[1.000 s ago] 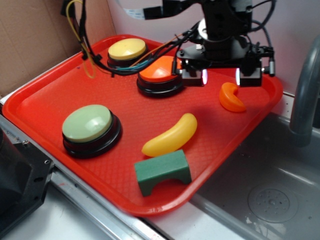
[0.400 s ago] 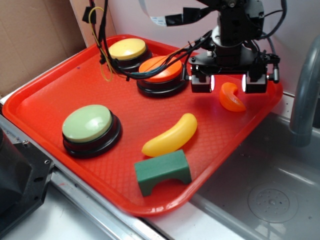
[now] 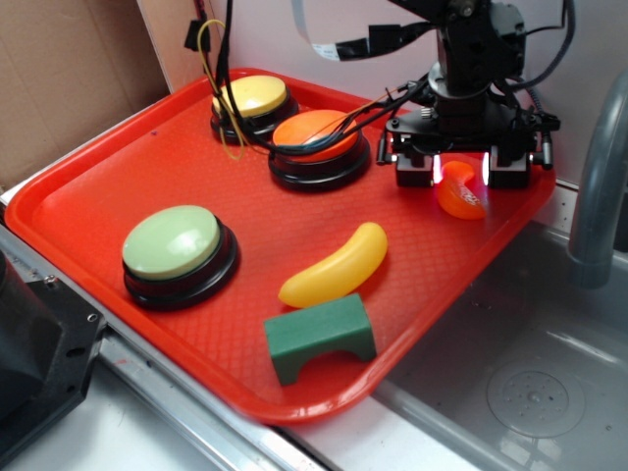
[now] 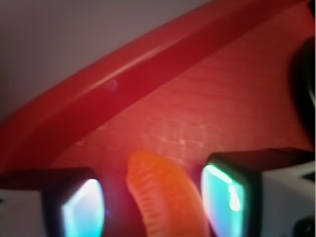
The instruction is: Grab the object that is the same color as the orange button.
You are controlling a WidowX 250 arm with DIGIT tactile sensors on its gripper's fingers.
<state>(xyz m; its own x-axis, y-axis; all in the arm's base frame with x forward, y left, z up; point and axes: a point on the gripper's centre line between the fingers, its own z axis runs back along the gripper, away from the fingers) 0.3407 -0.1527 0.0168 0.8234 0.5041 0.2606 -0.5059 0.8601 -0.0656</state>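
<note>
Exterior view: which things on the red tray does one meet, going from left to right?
Pale green button → yellow button → orange button → yellow banana piece → gripper over the small orange piece.

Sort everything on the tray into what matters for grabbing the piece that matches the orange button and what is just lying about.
Belongs to the job:
orange curved piece, between the open gripper fingers
orange button

Just lying about:
yellow button
pale green button
yellow banana piece
green arch block
</note>
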